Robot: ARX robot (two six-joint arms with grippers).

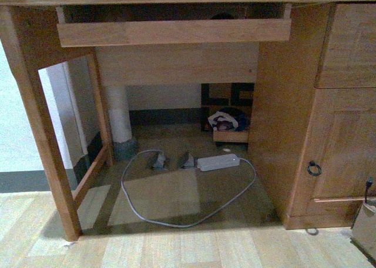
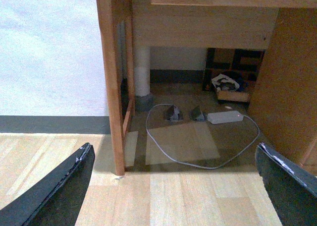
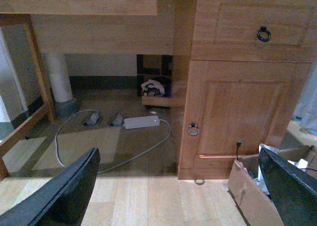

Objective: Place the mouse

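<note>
Desk leg (image 2: 111,77) ahead and to the left of left gripper (image 2: 173,147), jaws spread, empty | cabinet door (image 3: 237,107) ahead of right gripper (image 3: 178,154), jaws spread, empty, white adapter (image 3: 141,122) beyond

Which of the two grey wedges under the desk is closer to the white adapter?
The right-hand wedge in the front view, lying right beside the adapter; the other wedge lies further left, apart from it.

Of the mouse (image 1: 222,15) only a small black rounded hump shows, at the upper centre-right of the front view, just above the front rail of the pull-out tray (image 1: 174,32) and in shadow; its wheel, its pose and what it rests on are hidden
</note>
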